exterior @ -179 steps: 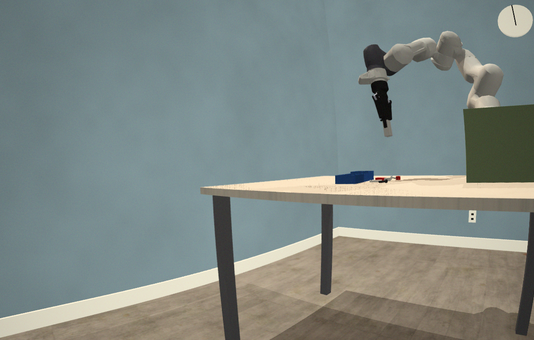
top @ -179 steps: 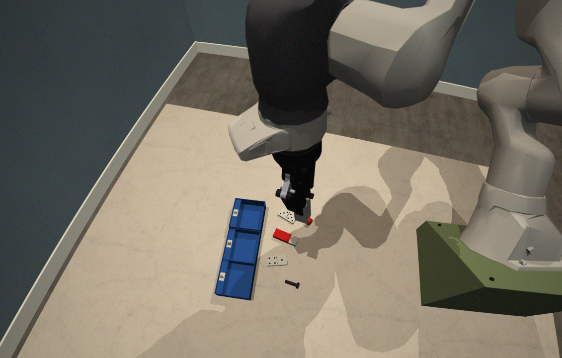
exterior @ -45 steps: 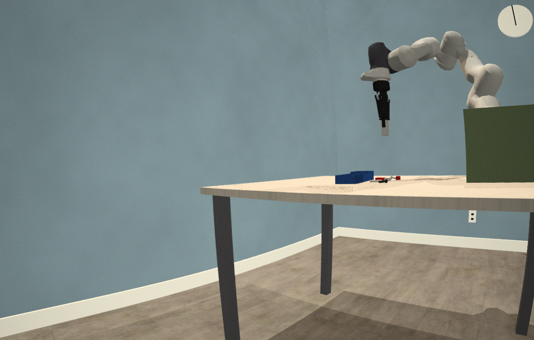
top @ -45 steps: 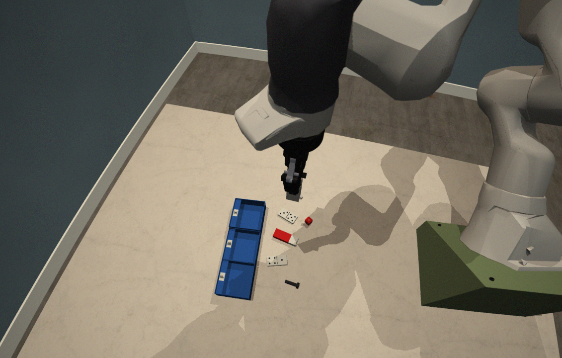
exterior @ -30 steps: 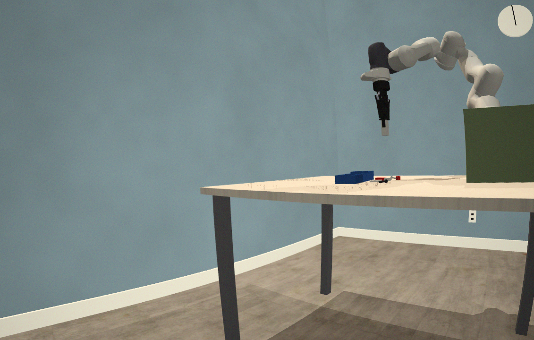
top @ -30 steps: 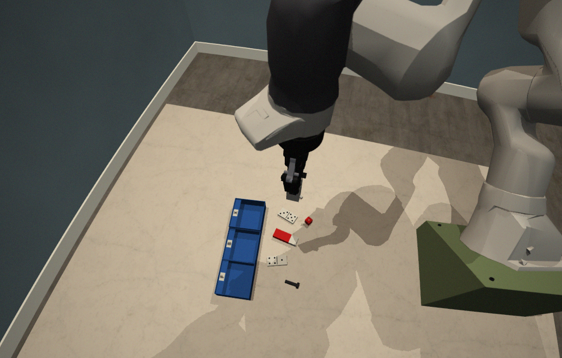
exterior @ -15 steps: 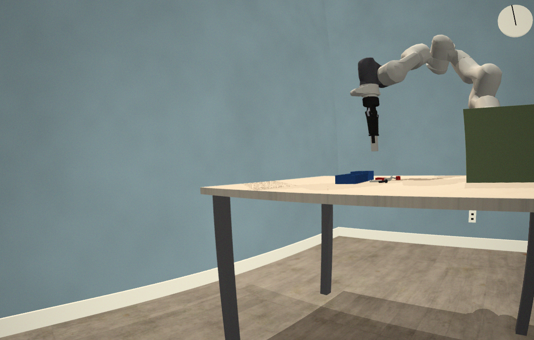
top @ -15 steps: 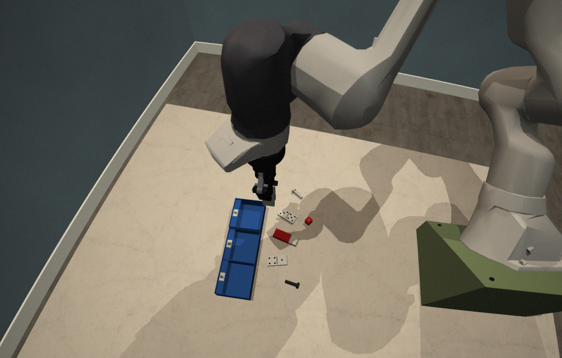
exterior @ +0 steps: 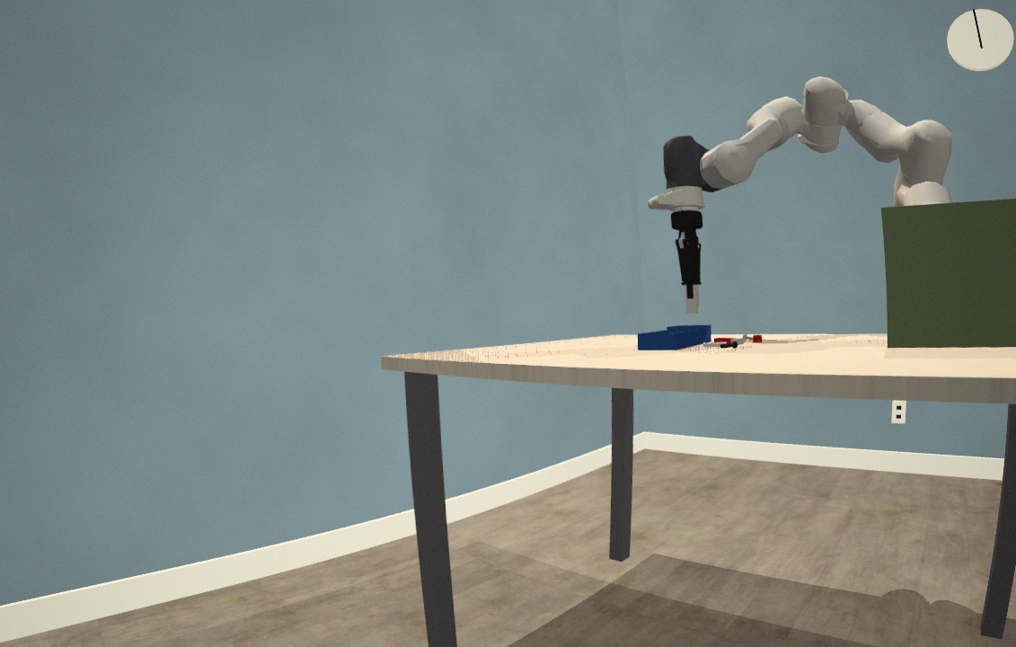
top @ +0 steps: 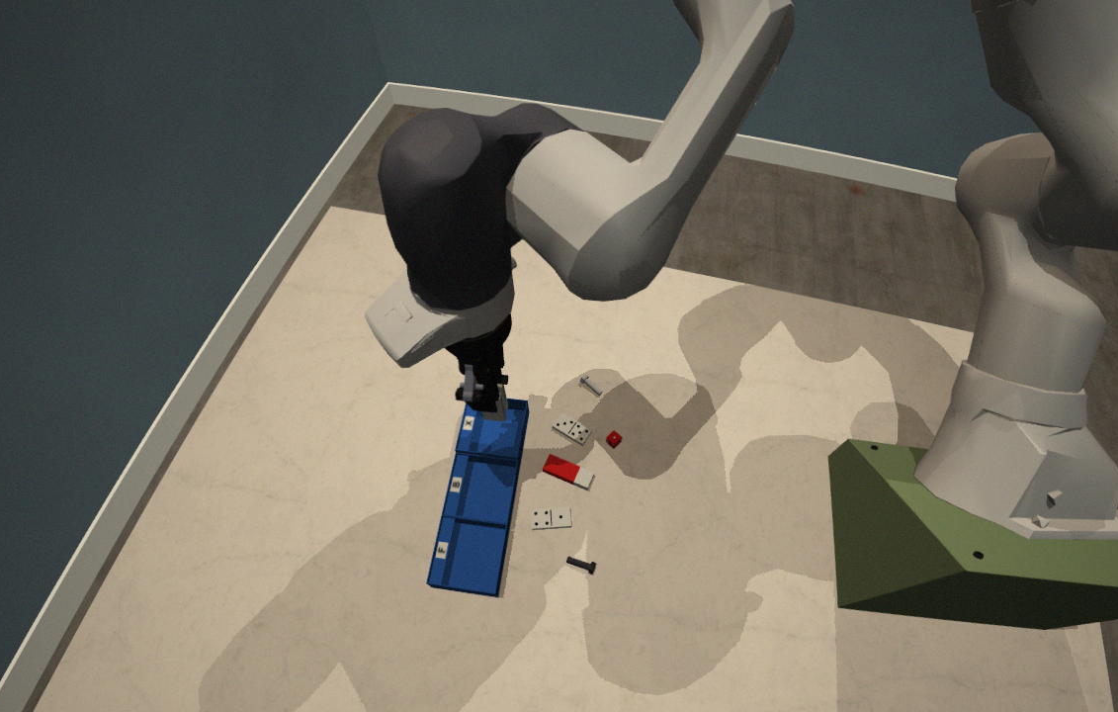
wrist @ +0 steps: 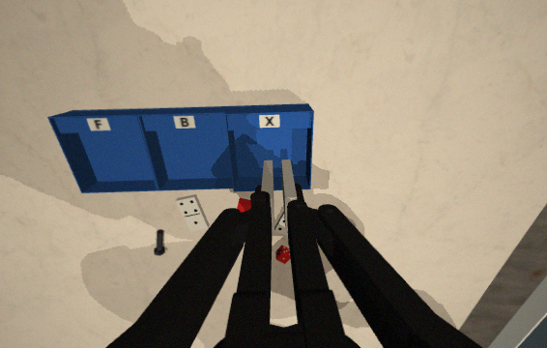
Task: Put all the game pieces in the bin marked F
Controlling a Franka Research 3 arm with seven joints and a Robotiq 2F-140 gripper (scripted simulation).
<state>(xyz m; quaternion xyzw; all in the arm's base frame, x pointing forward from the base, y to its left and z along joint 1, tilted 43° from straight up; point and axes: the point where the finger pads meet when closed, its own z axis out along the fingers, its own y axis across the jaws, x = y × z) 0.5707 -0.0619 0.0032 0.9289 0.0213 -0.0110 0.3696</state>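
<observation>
Gripper (top: 484,404) hanging closed over the X end of the blue bin (top: 459,576), dominoes (top: 551,517), red block (top: 567,470) and die (top: 613,438) crowding one side, other side staying open.

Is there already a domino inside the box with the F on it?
No, the F bin holds nothing in the wrist view, and both dominoes lie on the table beside the bins.

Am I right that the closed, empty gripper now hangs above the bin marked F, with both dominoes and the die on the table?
Not quite: the gripper hangs above the X bin, at the opposite end of the row from F, as the wrist view shows. It is closed and empty, and both dominoes and the die are on the table.
</observation>
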